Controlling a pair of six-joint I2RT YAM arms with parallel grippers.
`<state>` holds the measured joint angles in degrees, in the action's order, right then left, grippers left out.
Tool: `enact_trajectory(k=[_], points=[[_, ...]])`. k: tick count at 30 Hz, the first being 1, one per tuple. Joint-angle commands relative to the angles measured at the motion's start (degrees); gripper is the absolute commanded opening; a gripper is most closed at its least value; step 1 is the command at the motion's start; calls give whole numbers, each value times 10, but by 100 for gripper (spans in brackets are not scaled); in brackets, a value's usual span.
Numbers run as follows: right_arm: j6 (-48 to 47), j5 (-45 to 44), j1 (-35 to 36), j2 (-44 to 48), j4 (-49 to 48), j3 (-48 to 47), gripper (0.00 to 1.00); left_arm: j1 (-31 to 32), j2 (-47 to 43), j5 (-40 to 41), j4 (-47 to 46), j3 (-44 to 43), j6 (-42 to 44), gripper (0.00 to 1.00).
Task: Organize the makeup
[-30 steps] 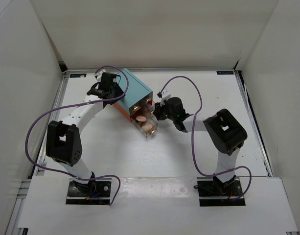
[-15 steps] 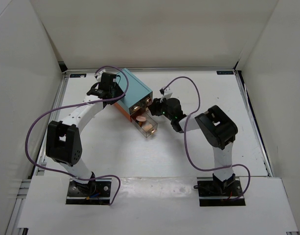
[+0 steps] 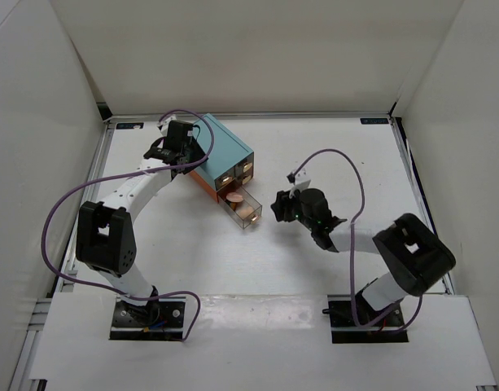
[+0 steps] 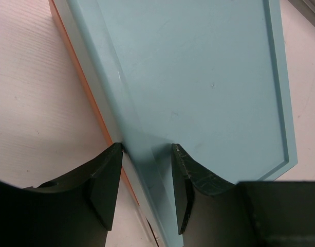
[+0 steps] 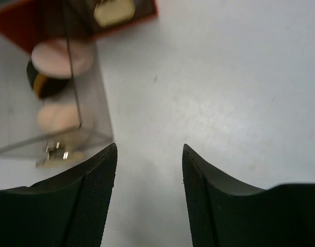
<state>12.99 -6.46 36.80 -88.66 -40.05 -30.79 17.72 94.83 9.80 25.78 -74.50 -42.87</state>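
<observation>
The teal box (image 3: pixel 226 148) stands at the back left, and my left gripper (image 3: pixel 182 148) is shut on its left edge. In the left wrist view the box's wall (image 4: pixel 147 154) sits pinched between the two fingers of that gripper (image 4: pixel 146 177). A clear drawer (image 3: pixel 251 222) is pulled out of the box's front and holds makeup: a peach round puff (image 5: pixel 57 55), a black compact (image 5: pixel 43 85) and a beige sponge (image 5: pixel 57 116). My right gripper (image 3: pixel 278 207) hovers just right of the drawer, open, with only bare table between its fingers (image 5: pixel 149 172).
The drawer's gold handle (image 5: pixel 55 152) faces my right gripper. A shut drawer's gold knob (image 5: pixel 114 11) shows on the box's orange front. White walls enclose the table on three sides. Purple cables loop over both arms.
My right gripper has drawn back from the box's drawers toward the near right, and its jaws have widened. The left gripper and the box have not moved.
</observation>
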Motion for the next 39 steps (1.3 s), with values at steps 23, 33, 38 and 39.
enact_trajectory(k=[23, 33, 38, 39], points=[[-4, -111, 122, -252, -53, -246, 46, 9, -6, -37, 62, 56, 11, 51], [53, -160, 121, -295, -181, -257, 50, 13, -11, -40, 76, 47, 19, 51], [48, -159, 121, -232, -215, -187, 59, 14, -17, -25, 87, 31, 24, 51], [42, -153, 121, -217, -201, -178, 60, 13, -20, -20, 92, 28, 24, 52]])
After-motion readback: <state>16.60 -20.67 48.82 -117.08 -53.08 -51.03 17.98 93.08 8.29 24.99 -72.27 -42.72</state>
